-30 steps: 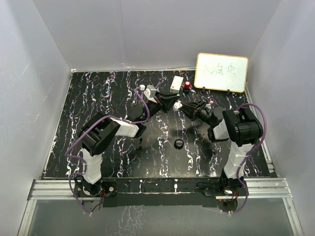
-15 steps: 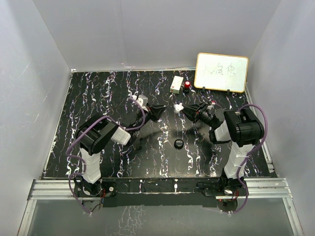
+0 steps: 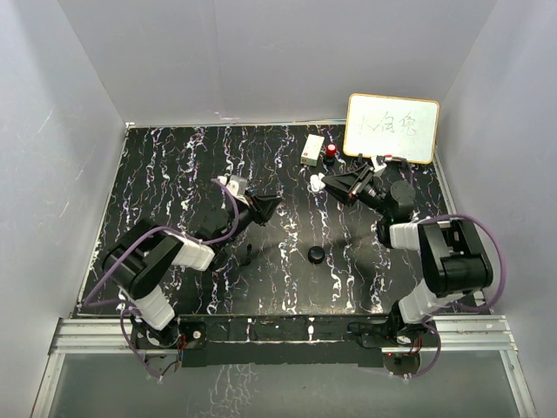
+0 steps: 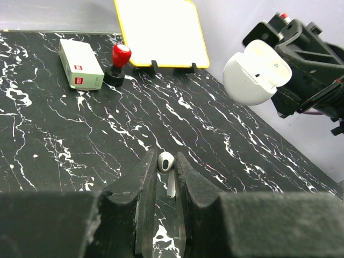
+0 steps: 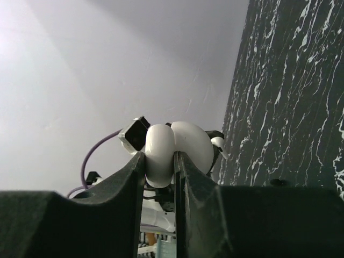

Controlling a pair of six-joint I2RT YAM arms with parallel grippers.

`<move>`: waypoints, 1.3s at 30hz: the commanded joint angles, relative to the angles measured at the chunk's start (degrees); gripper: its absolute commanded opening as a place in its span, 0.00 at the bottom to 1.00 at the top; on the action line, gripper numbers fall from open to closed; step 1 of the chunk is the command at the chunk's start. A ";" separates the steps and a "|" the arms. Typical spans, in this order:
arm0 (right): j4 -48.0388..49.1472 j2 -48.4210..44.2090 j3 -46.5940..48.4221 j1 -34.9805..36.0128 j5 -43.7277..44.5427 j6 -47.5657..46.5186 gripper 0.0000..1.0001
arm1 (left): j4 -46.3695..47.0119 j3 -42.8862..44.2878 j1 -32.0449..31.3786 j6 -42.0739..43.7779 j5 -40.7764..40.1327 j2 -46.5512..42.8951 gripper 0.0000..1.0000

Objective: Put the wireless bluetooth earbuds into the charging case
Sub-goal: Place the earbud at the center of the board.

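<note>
My left gripper (image 3: pixel 271 205) is shut on a small white stemmed earbud (image 4: pixel 165 162), held head-up between the fingertips well above the black marbled table (image 3: pixel 174 174). My right gripper (image 3: pixel 325 183) is shut on the white charging case (image 3: pixel 316 182) and holds it in the air with the lid open. In the left wrist view the open case (image 4: pixel 256 72) faces me at upper right, apart from the earbud. In the right wrist view the case (image 5: pixel 161 153) sits between my fingers. I see no second earbud.
A black round puck (image 3: pixel 317 254) lies at the table's middle front. A white box (image 3: pixel 312 149) and a red-topped knob (image 3: pixel 332 152) stand at the back. A yellow-framed whiteboard (image 3: pixel 392 128) stands at back right. Grey walls enclose the table.
The two grippers were tip to tip; now they are apart. My left arm has drawn back left with the earbud. My right arm has moved up with the case.
</note>
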 commanded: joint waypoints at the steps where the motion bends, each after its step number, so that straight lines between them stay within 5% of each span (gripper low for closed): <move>1: -18.25 -7.27 4.74 -0.20 1.07 -16.40 0.00 | -15.67 2.71 0.10 -0.30 -1.18 -6.44 0.00; 10: -23.21 -9.89 4.66 -0.32 1.68 -20.24 0.00 | -32.61 6.16 0.53 -2.22 2.09 -6.14 0.00; 29: -22.50 -9.45 4.30 -0.71 0.80 -20.48 0.00 | -44.62 13.64 7.84 -5.08 20.89 2.81 0.00; 39: -21.90 -9.02 4.05 -0.71 0.80 -20.25 0.00 | -49.33 15.13 9.35 -2.34 20.17 2.05 0.19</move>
